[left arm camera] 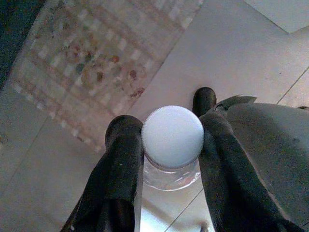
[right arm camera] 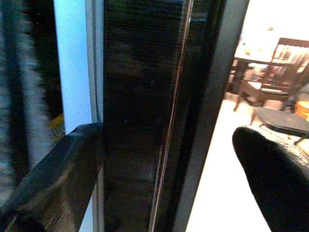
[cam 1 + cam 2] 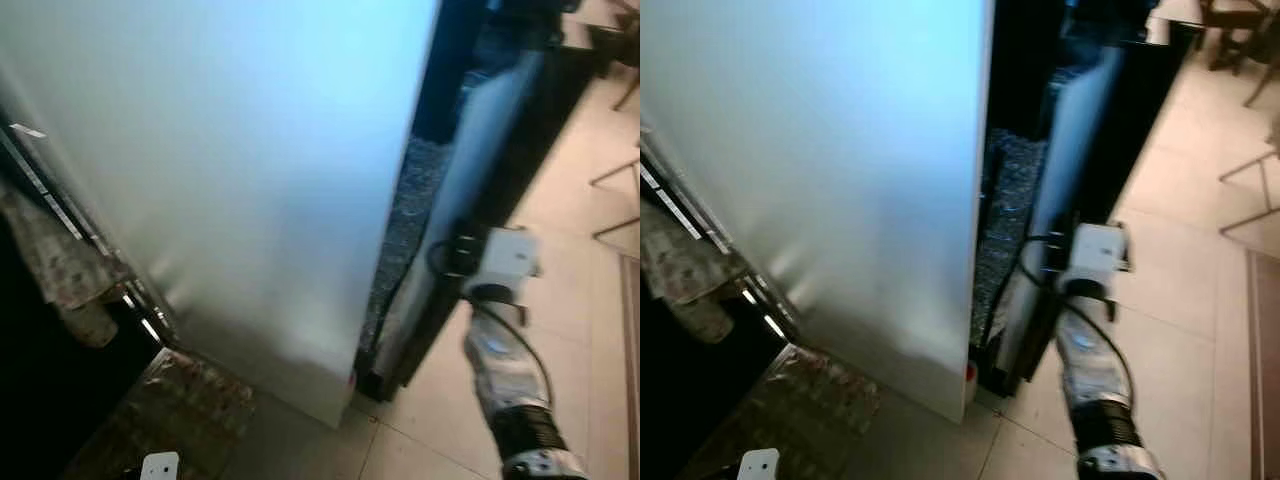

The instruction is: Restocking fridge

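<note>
Capped bottle (image 1: 172, 140) between left fingers (image 1: 120, 164), unlabelled

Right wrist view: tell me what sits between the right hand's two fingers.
The dark edge of the fridge door stands between the fingers of the right hand, against one finger, with open space beside the other.

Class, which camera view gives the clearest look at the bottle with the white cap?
The left wrist view: the bottle appears from above, white cap sharp, clear shoulder below, clamped between the left gripper jaws over tiled floor and a patterned rug. The eye views and right wrist view offer no clear sight of it.
</note>
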`<state>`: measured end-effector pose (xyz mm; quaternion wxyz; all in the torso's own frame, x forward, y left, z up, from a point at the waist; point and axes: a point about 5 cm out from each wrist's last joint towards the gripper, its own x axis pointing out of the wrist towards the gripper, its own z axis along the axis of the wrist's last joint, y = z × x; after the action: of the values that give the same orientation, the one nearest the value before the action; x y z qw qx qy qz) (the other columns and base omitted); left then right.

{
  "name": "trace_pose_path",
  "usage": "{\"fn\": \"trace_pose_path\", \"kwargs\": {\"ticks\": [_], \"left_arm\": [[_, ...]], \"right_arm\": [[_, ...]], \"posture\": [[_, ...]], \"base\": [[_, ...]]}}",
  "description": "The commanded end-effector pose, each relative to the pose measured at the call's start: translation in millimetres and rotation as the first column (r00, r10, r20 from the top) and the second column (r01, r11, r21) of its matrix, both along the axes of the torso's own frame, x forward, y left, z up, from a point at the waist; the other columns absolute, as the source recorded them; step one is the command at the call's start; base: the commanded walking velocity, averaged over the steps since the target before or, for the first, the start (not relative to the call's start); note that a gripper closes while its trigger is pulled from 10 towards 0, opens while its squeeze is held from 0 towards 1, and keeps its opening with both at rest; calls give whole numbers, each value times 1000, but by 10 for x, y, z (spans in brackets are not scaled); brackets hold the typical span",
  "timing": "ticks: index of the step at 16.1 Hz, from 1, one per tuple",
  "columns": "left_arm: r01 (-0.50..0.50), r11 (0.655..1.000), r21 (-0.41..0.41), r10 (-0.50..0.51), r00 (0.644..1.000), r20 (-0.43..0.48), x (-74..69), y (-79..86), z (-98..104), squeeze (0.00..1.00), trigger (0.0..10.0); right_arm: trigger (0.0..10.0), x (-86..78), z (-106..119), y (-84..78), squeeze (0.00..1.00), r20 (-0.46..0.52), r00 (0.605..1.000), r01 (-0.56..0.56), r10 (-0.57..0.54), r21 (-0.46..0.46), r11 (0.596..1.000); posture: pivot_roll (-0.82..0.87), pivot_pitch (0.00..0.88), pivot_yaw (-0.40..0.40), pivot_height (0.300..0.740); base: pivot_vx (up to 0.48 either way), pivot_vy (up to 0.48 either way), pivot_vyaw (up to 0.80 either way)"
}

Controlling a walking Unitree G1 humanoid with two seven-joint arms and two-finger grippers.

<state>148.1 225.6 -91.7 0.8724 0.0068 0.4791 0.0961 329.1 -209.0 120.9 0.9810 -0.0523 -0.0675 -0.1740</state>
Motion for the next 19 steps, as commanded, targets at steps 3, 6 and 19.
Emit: {"fn": "trace_pose_path", "kwargs": {"ticks": [3, 6, 19], "left_arm": [[-1, 1000, -3, 1, 1000, -19, -58, -5, -24, 0, 10000], [4, 1000, -2, -4, 1000, -20, -56, -1, -22, 0, 10000], [55, 998, 2, -55, 998, -36, -50, 8, -20, 0, 10000]], "right_arm": [[10000, -257, -165, -719, 0, -81, 947, 318, -311, 101, 943], [10000, -536, -482, -1084, 0, -223, 877, 458, -425, 122, 881], [10000, -1773, -2096, -275, 0, -872, 465, 213, 155, 281, 936]], "posture": [[97, 83, 5, 740], [93, 82, 7, 740], [78, 62, 25, 740]], "base": [[0, 0, 0], [0, 0, 0], [0, 0, 0]]}}
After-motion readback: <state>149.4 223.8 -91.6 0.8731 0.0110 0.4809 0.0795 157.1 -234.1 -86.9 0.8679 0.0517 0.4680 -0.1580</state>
